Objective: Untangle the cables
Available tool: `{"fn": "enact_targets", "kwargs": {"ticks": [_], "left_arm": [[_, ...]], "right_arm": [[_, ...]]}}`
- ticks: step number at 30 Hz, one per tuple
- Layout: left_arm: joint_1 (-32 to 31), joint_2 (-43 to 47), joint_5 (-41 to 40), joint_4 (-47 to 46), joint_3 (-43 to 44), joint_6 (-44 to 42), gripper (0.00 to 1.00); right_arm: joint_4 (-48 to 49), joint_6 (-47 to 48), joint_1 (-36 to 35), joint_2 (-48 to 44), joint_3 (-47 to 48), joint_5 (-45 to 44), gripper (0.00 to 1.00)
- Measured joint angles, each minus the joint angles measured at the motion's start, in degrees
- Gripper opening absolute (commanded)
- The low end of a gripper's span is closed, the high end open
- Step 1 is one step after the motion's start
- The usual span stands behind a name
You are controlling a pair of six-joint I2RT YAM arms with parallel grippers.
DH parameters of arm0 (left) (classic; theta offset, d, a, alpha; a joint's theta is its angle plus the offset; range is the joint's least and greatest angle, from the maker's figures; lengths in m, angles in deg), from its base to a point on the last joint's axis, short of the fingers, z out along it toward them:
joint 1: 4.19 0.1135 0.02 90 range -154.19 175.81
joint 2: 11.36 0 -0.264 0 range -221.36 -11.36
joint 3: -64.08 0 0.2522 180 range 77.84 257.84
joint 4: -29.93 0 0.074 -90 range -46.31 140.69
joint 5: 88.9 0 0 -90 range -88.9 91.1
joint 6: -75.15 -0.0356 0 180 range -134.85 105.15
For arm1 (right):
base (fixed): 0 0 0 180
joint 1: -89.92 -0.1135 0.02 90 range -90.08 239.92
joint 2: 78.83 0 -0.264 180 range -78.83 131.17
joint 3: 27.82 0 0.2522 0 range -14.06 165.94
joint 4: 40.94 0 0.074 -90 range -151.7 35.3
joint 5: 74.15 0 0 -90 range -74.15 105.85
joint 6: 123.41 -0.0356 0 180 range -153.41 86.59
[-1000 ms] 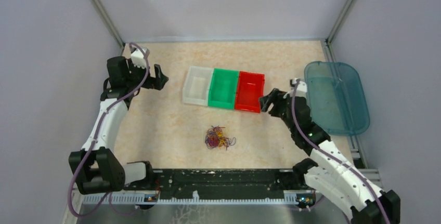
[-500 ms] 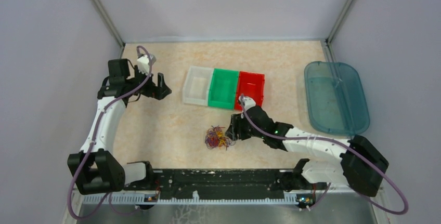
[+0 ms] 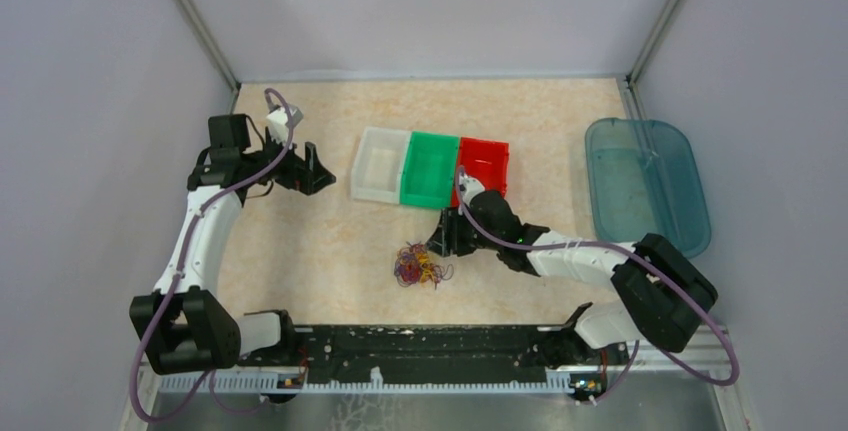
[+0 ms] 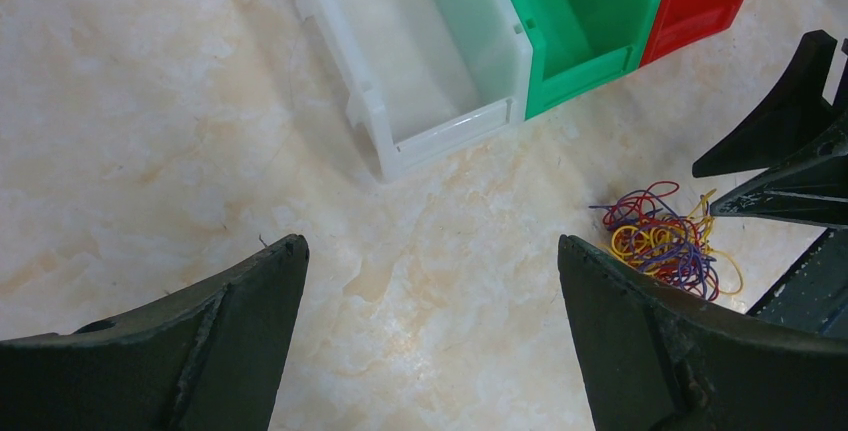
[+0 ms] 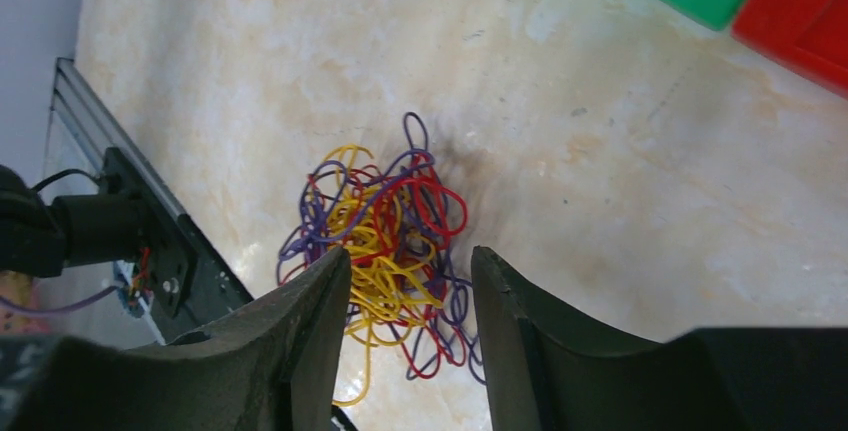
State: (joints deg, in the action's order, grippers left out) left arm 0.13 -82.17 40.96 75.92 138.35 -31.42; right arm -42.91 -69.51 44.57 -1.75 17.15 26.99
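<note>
The loose clump of thin red, yellow and purple cables [image 3: 421, 265] lies on the marbled beige table [image 3: 300, 241], in front of the row of white, green and red plastic bins [image 3: 428, 203] and nearer the arms' bases. The right gripper [image 5: 408, 259] hovers just at its right edge, fingers parted and empty. The left gripper [image 4: 430, 251] hangs well apart near the white bin, spread wide and empty. I'd say the right should pinch one outlying strand, perhaps the purple loop [image 5: 414, 129] poking toward the bins, not the dense core, and draw it out slowly while the left comes over to hold the rest.
</note>
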Motion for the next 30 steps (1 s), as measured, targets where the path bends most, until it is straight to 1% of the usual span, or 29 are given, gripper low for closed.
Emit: {"fn": "enact_targets", "kwargs": {"ticks": [2,4,5,6,10,17,19,22,30], "left_arm": [[0.0,0.0,0.2,0.0,0.0,0.0,1.00],[0.0,0.0,0.3,0.0,0.0,0.0,1.00],[0.0,0.1,0.3,0.1,0.0,0.0,1.00],[0.0,0.1,0.3,0.1,0.0,0.0,1.00],[0.0,1.0,0.3,0.4,0.0,-0.1,1.00],[0.0,1.9,0.7,0.4,0.0,-0.2,1.00],[0.0,1.9,0.9,0.5,0.0,-0.2,1.00],[0.0,1.9,1.3,0.5,0.0,-0.2,1.00],[0.0,1.9,1.8,0.8,0.0,-0.2,1.00]], "right_arm": [[1.9,0.1,0.0,0.1,0.0,1.4,0.33],[3.7,0.0,0.2,0.5,0.0,2.7,0.25],[4.4,0.0,0.2,0.8,0.0,3.3,0.24],[4.9,0.0,0.3,1.0,0.0,3.7,0.24],[5.7,-0.1,0.5,1.5,-0.1,4.9,0.30],[5.6,0.1,1.7,1.3,-1.3,5.6,0.48],[5.3,0.0,2.4,1.3,-1.9,5.7,0.51],[4.9,0.1,3.3,1.0,-2.8,6.0,0.51],[6.9,-0.2,3.6,1.0,-4.2,9.5,0.35]]}}
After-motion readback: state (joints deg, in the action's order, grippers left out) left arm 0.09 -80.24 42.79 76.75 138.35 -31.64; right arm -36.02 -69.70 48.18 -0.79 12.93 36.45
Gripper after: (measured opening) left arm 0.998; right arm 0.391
